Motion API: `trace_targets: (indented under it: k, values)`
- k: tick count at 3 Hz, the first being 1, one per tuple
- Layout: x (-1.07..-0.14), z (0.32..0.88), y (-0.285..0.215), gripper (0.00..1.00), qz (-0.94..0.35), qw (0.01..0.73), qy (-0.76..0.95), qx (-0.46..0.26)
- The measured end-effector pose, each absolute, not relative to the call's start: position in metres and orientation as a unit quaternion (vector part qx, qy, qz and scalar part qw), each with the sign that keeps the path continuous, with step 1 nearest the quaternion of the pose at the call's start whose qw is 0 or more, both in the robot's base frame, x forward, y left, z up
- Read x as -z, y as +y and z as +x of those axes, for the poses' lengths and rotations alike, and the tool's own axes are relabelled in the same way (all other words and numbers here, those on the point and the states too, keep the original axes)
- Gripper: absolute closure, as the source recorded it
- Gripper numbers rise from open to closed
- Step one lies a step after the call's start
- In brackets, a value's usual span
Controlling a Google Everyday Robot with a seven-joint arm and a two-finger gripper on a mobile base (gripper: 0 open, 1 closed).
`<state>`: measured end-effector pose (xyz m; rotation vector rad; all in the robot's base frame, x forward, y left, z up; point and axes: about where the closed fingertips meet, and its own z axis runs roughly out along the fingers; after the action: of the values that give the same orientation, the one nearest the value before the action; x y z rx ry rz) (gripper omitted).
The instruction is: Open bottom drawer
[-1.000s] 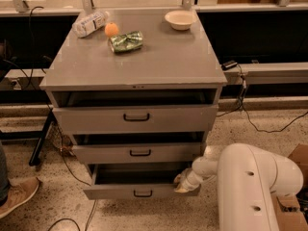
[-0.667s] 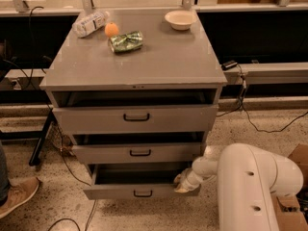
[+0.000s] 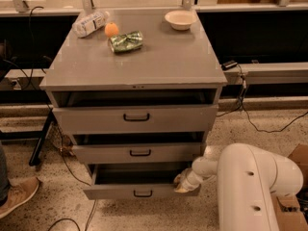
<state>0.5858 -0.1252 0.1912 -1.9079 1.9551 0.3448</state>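
The grey cabinet has three drawers. The bottom drawer (image 3: 115, 190) is the lowest, with a small black bar handle (image 3: 143, 193); it stands pulled out, with a dark gap showing above its front. The middle drawer (image 3: 137, 152) and the top drawer (image 3: 134, 118) stand slightly out too. My gripper (image 3: 183, 184) is at the right end of the bottom drawer's front, touching its upper edge. My white arm (image 3: 250, 186) fills the lower right.
On the cabinet top (image 3: 144, 61) lie a plastic bottle (image 3: 90, 23), an orange (image 3: 111, 29), a green bag (image 3: 126, 41) and a white bowl (image 3: 180, 19). A shoe (image 3: 17, 196) is at the lower left. Cables run over the floor. A cardboard box (image 3: 293, 196) sits at the right.
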Motion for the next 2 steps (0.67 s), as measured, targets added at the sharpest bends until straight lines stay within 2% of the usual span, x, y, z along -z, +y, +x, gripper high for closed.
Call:
trace_targets:
  k: [2]
  values:
    - [-0.1912, 0.5858, -0.1252, 0.34, -0.680, 0.193, 0.697, -0.123]
